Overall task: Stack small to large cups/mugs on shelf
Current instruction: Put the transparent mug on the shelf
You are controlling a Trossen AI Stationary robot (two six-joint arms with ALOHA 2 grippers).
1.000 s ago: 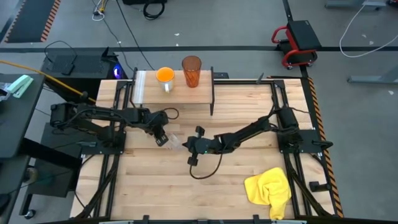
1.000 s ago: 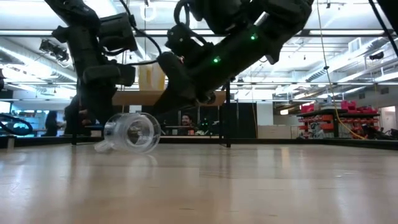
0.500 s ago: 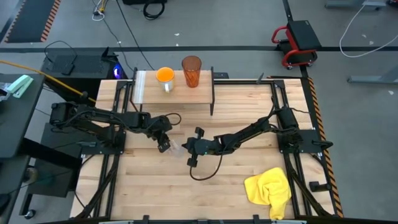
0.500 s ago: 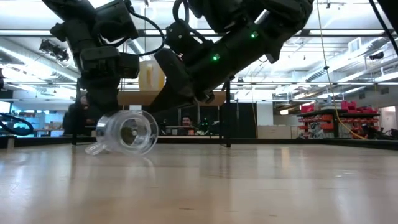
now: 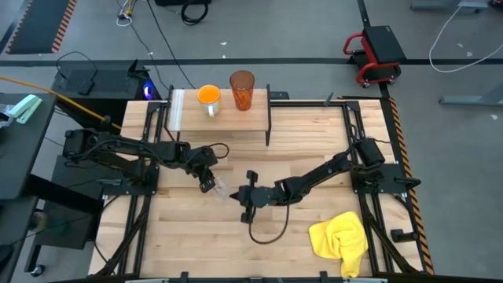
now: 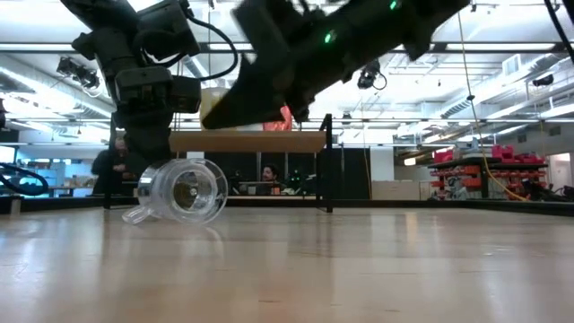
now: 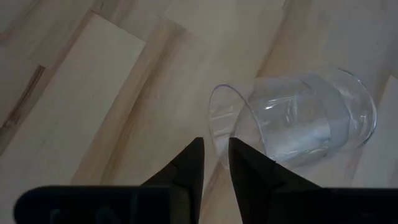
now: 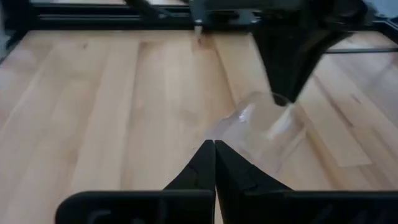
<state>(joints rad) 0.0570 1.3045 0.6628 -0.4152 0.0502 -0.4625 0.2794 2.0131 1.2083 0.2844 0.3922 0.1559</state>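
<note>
Left wrist view: my left gripper (image 7: 216,163) stands over the rim of the small clear glass (image 7: 298,118), fingers a narrow gap apart, the rim between their tips. The glass lies on its side on the tabletop (image 7: 93,81). My right gripper (image 8: 214,155), closed, points at it nearby.

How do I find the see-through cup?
Start at the wooden table and look near its middle, between the two black robot arms. The clear glass lies on its side there, by the left gripper. The other cups are orange and stand upright on the shelf.
</note>
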